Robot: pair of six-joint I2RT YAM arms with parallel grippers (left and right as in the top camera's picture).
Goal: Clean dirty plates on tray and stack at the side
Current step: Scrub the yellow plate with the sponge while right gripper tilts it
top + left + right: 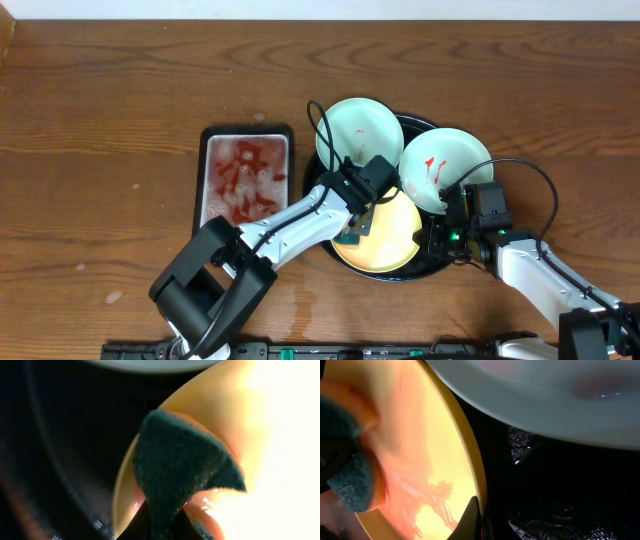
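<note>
Left end effector (358,218) clamped on the sponge (180,475) against the yellow plate (392,242) in the tray (420,125), right end effector (447,228) pinching its rim, so firm overlapping strokes should lift that red film.

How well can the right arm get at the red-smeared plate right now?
Probably yes, once freed: the red-smeared plate lies uncovered just beside the right claw, but that claw is shut, apparently pinching the rim of the yellow plate.
</note>
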